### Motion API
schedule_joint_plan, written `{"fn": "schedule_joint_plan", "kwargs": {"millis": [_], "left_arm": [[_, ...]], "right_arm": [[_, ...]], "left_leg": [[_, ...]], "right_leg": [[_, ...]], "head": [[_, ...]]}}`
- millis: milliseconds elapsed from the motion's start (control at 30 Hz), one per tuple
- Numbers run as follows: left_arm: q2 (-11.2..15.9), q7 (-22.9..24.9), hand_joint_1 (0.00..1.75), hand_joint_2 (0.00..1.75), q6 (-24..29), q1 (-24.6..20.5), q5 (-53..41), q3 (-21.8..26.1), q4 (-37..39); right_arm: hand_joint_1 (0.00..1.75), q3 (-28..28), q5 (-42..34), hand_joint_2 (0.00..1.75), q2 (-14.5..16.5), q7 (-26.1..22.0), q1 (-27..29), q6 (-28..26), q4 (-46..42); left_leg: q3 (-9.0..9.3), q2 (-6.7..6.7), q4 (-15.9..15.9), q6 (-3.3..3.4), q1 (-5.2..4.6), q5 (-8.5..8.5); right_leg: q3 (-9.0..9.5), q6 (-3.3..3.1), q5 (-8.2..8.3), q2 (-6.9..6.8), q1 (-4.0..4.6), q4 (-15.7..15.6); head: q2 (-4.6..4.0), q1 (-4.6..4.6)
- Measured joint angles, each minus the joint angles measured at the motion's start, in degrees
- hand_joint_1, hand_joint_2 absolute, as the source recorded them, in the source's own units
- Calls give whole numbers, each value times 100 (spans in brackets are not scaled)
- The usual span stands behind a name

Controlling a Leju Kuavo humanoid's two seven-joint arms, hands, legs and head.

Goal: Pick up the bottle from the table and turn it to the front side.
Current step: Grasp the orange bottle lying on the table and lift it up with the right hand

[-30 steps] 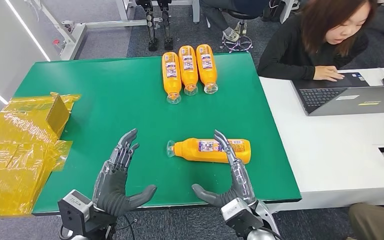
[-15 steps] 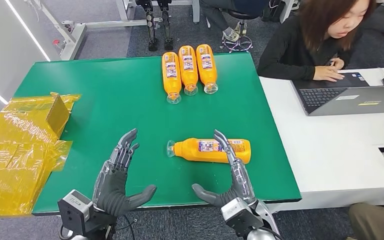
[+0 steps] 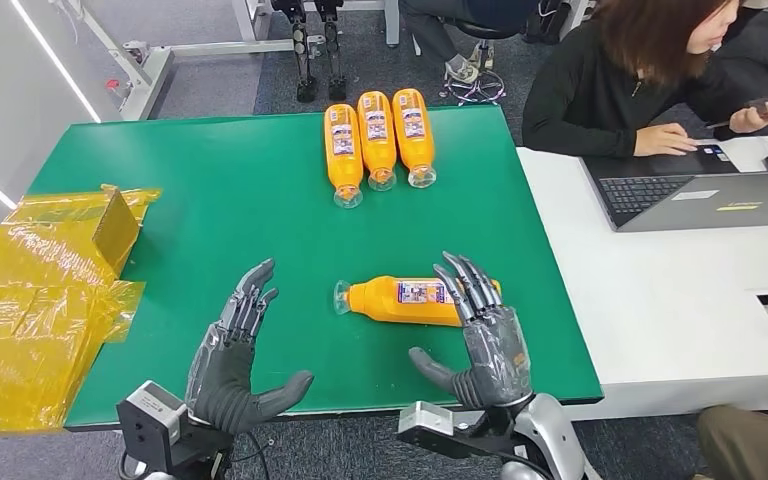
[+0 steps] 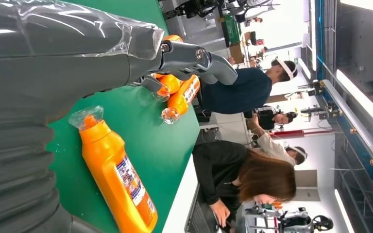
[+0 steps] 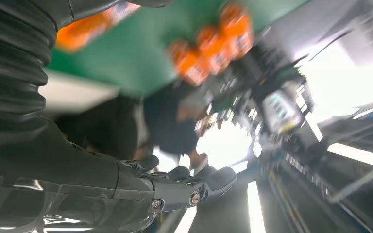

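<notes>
An orange bottle (image 3: 405,299) with a clear cap and a colored label lies on its side on the green table (image 3: 210,210), cap pointing left. It also shows in the left wrist view as the orange bottle (image 4: 119,182). My right hand (image 3: 485,335) is open, palm turned toward the table, its fingertips over the bottle's right end. My left hand (image 3: 235,350) is open near the front edge, well left of the bottle, holding nothing. In the blurred right wrist view my right hand (image 5: 77,184) holds nothing.
Three more orange bottles (image 3: 378,140) lie side by side at the table's far edge. Yellow plastic wrapping (image 3: 35,300) covers the left end. A white desk (image 3: 680,290) with a laptop (image 3: 700,195) adjoins on the right, where a person (image 3: 650,80) sits.
My right hand has rolled from edge-on to back-up and shifted slightly right, fingers now over the bottle's end. The person has raised one hand from the laptop. My left hand is unmoved.
</notes>
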Motion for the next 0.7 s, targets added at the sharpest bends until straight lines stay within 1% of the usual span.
{"fn": "schedule_joint_plan", "kwargs": {"millis": [67, 100, 167, 233, 300, 433, 600, 700], "left_arm": [[-1, 0, 0, 175, -19, 3, -2, 0, 0], [-2, 0, 0, 175, -28, 3, -3, 0, 0], [-3, 0, 0, 175, -38, 3, -4, 0, 0], [-3, 0, 0, 175, -48, 3, -9, 0, 0], [-3, 0, 0, 175, -68, 3, -15, 0, 0], [-1, 0, 0, 175, -101, 3, -34, 0, 0], [13, 0, 0, 175, -140, -5, -92, 0, 0], [27, 0, 0, 175, -157, -9, -101, 0, 2]], "right_arm": [[0, -64, 1045, 175, -134, 496, -54, -270, 6], [0, -87, 1415, 175, -203, 690, -90, -366, 14], [0, -117, 1857, 175, -341, 951, -173, -449, 40], [0, -128, 1947, 175, -463, 1068, -267, -371, 75], [0, -126, 1791, 175, -568, 1081, -385, -128, 109], [0, -124, 1131, 175, -761, 908, -706, 639, 176], [0, -120, 82, 175, -992, 561, -1301, 1934, 316], [0, -85, -404, 175, -1133, 428, -1791, 2609, 523]], "left_leg": [[0, 0, 0, 0, 0, 0], [0, 0, 1, 0, 0, 0], [0, 0, 1, 0, 0, 0], [0, 0, 1, 0, 0, 0], [0, 1, 1, 0, 0, 0], [0, 1, 1, 0, 1, 0], [0, 1, 1, 1, 1, 2], [-3, 2, 2, 3, -2, 3]], "right_leg": [[0, 0, 0, 0, 0, 0], [0, 1, 0, 0, 0, 0], [0, 1, 1, 0, 0, 0], [0, 1, 1, 0, -1, 0], [0, 1, 1, 0, -1, 0], [0, 0, 1, 1, -1, 1], [0, 0, 2, 2, -1, 2], [-2, 1, 9, 2, -2, 3]], "head": [[-1, 0], [0, 0], [-1, 0], [-1, -1], [-1, -1], [-1, -1], [-1, -1], [-1, -2]]}}
